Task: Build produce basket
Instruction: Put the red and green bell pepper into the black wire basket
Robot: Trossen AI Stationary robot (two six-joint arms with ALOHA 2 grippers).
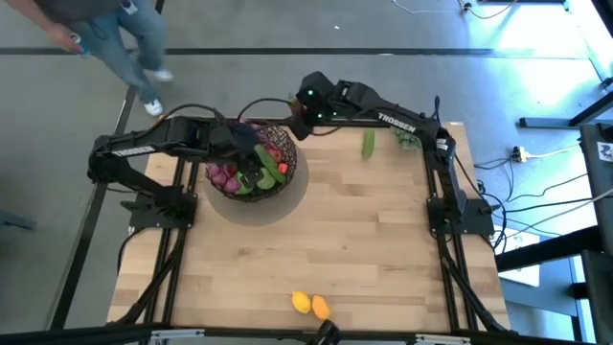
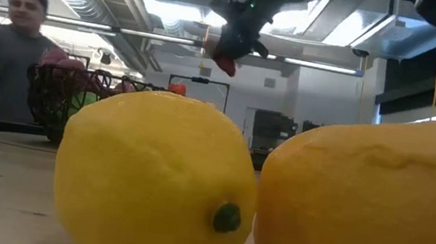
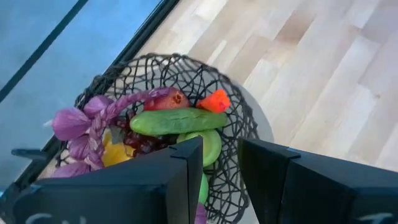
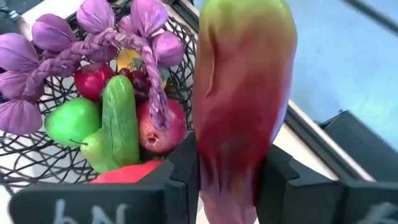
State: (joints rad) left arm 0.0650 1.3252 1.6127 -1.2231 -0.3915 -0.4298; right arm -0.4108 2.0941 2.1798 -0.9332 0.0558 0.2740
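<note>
High view: wire basket near table's far edge, left gripper over it, right gripper just beyond its rim; two lemons side by side at near edge.

Low view: lemons up close, basket behind.

Left wrist view: fingers slightly parted, holding nothing, above cucumber.

Right wrist view: clamped on red-green mango beside basket.
</note>
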